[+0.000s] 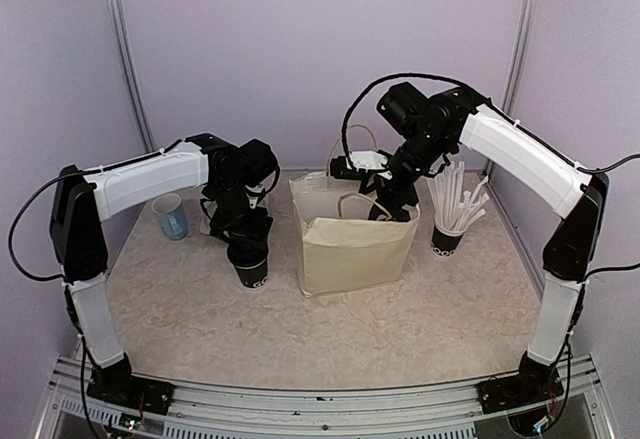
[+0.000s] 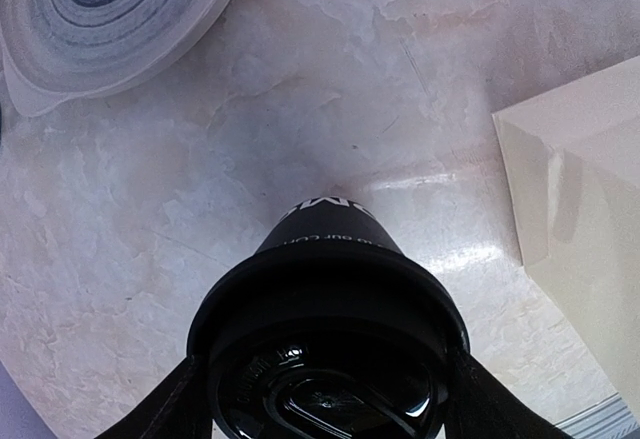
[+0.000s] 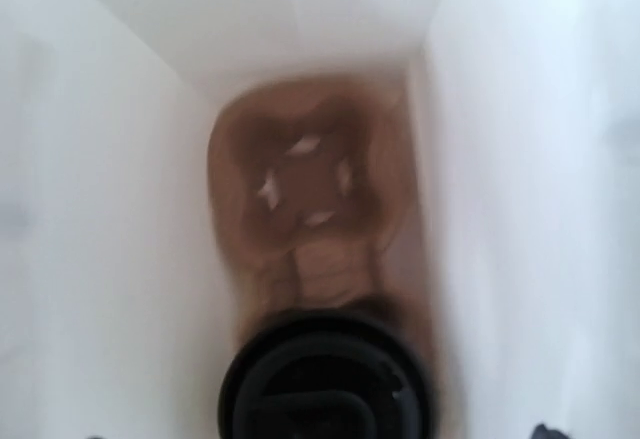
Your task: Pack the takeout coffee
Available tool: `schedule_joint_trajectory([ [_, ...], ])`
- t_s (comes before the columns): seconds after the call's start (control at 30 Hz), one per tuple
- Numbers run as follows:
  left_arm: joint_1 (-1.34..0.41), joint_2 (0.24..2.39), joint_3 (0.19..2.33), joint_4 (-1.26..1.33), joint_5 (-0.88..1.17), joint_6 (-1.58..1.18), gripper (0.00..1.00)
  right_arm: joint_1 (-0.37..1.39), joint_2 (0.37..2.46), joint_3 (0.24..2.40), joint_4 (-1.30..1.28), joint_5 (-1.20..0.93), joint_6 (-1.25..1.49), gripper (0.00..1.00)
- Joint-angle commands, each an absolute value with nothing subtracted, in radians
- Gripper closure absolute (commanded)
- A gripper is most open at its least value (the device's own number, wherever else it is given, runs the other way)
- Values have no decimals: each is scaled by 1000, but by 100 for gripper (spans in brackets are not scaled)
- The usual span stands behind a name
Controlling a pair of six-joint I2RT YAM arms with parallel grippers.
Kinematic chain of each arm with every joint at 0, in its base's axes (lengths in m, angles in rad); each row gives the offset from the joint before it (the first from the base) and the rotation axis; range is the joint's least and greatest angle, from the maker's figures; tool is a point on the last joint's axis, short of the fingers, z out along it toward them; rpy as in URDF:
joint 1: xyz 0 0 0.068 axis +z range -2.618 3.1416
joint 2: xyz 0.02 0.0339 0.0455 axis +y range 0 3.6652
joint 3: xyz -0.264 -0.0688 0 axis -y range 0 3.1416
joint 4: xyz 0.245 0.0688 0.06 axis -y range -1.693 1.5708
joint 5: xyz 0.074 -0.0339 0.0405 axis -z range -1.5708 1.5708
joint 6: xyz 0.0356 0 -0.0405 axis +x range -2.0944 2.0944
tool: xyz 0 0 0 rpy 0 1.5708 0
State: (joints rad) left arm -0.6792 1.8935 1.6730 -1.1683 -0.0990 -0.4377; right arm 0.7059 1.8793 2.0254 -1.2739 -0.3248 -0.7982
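Observation:
One black lidded coffee cup (image 1: 250, 265) stands on the table left of the cream paper bag (image 1: 352, 247). My left gripper (image 1: 246, 231) is down over it and shut on its lid (image 2: 325, 359), a finger pressed against each side. My right gripper (image 1: 394, 204) reaches down into the bag's open top. In the blurred right wrist view the second lidded cup (image 3: 325, 384) sits low inside the white bag walls, in a brown cardboard carrier (image 3: 305, 184) on the bag floor. Only a dark fingertip (image 3: 546, 429) shows, well clear of the lid, so this gripper looks open.
A translucent blue cup (image 1: 171, 216) stands at the far left. A black cup of white straws (image 1: 448, 237) stands right of the bag. The bag's corner (image 2: 590, 209) is close to the right of the left-hand cup.

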Motion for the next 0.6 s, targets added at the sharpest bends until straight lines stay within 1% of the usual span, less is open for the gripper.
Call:
schedule_joint_trajectory([
  [0.0,-673,1841,1726,-1239,-77,-438,35,685,1869,2090,-1316,-411,-822,10],
  [0.13,-673,1783,1793,-1309,-92,-455,38,685,1842,2080,-1343,-446,-825,10],
  [0.23,-675,1750,1892,-1363,-104,-472,39,684,1818,2081,-1343,-464,-817,11],
  [0.4,-675,1701,2066,-1366,-35,-500,42,684,1798,2116,-1346,-461,-813,11],
  [0.57,-688,1685,2199,-1366,-38,-535,43,684,1764,2123,-1339,-474,-827,12],
])
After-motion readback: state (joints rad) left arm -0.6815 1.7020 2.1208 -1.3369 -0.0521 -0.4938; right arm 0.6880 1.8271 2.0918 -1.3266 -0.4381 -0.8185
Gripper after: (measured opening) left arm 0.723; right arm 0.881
